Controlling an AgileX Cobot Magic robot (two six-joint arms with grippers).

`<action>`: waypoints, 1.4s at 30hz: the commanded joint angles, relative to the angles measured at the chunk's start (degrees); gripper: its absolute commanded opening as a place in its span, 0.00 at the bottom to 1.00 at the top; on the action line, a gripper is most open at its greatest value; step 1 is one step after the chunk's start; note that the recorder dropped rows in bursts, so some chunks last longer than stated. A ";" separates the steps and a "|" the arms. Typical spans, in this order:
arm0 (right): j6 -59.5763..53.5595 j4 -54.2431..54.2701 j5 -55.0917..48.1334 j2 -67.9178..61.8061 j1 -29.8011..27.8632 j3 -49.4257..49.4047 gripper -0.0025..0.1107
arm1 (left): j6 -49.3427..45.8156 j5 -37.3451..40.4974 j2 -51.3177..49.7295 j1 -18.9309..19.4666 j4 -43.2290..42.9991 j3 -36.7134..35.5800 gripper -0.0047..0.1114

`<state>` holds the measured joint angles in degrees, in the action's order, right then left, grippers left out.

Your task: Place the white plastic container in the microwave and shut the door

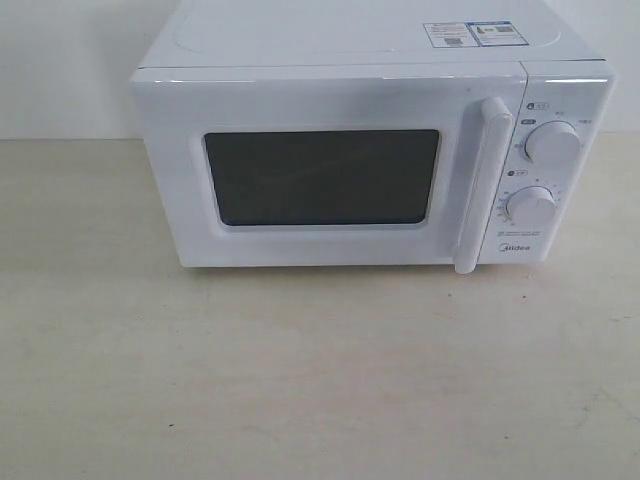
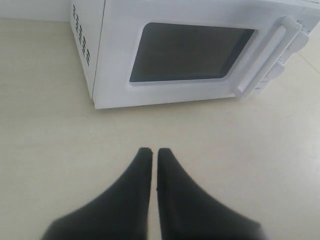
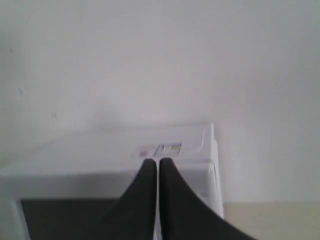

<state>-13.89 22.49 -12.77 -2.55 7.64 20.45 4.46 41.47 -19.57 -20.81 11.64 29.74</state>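
We see the left gripper held back, well short of the microwave, and the right gripper perhaps level with its top. Both are pinched together, empty. The door is closed; the logo reads "Midea".

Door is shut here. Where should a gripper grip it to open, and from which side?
The vertical bar handle at the door's edge beside the dials. Come from the front and close across the bar: it stands proud of the door face.
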 commanded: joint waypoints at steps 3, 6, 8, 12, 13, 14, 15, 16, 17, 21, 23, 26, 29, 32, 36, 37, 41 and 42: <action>-1.72 -4.14 -13.02 2.44 -2.57 -0.83 0.02 | 0.33 -0.20 0.18 -0.37 -0.24 -0.11 0.08; -1.72 -4.78 -11.63 2.55 -2.57 -2.97 0.02 | 0.33 -0.20 0.18 -0.37 -0.24 -0.11 0.08; -1.81 -4.78 -8.78 2.55 -2.46 -5.10 0.02 | 0.33 -0.25 0.30 -0.37 -0.24 -0.11 0.08; -1.94 -4.78 -2.86 2.55 -2.46 -9.87 0.02 | 0.33 -0.99 0.30 -0.37 -0.24 -0.11 0.08; -1.94 -4.78 -1.31 2.55 -2.46 -11.32 0.02 | 0.33 -0.99 0.30 -0.37 -0.24 -0.11 0.08; -1.83 -4.78 -0.04 2.55 -2.46 -12.64 0.02 | 0.33 -0.99 0.30 -0.37 -0.24 -0.11 0.08; -1.50 -4.78 0.84 2.55 -2.46 -13.76 0.02 | 0.33 -1.11 0.30 -0.37 -0.24 -0.11 0.08; -1.20 -4.78 1.01 2.55 -2.46 -14.54 0.02 | 0.33 -1.11 0.30 -0.37 -0.24 -0.11 0.08; -1.20 -4.78 0.98 2.55 -2.46 -15.33 0.02 | 0.33 -1.11 0.30 -0.37 -0.24 -0.11 0.08; -1.20 -4.78 0.98 2.55 -2.46 -18.06 0.02 | 0.33 -1.11 0.30 -0.37 -0.24 -0.11 0.08; -1.20 -4.78 1.09 2.55 -2.46 -19.22 0.02 | 0.33 -1.11 0.30 -0.37 -0.24 -0.11 0.08; -1.30 -4.78 1.23 2.55 -2.46 -20.45 0.02 | 0.33 -1.11 0.30 -0.37 -0.24 -0.11 0.08; -1.33 -7.95 -0.95 2.55 -2.46 -20.45 0.02 | 0.33 -1.11 0.30 -0.37 -0.24 -0.11 0.08; 7.66 -20.57 -2.40 2.55 -2.46 -20.45 0.02 | 0.33 -1.11 0.30 -0.37 -0.24 -0.11 0.08; 17.93 -28.98 -6.02 2.55 -2.46 -20.45 0.02 | 0.33 -1.11 0.30 -0.37 -0.24 -0.11 0.08; 17.93 -28.98 -6.02 2.55 -2.46 -20.45 0.02 | 0.33 -1.11 0.30 -0.37 -0.24 -0.11 0.08; 15.01 -28.98 -5.91 2.55 -2.46 -20.45 0.02 | 0.33 -1.11 0.30 -0.37 -0.24 -0.11 0.08; 14.51 -28.98 -5.91 2.55 -2.46 -20.45 0.02 | 0.33 -1.11 0.30 -0.37 -0.24 -0.11 0.08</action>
<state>2.24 -5.99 -18.87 -0.31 5.23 0.00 4.46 41.37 -19.57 -20.81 11.64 29.74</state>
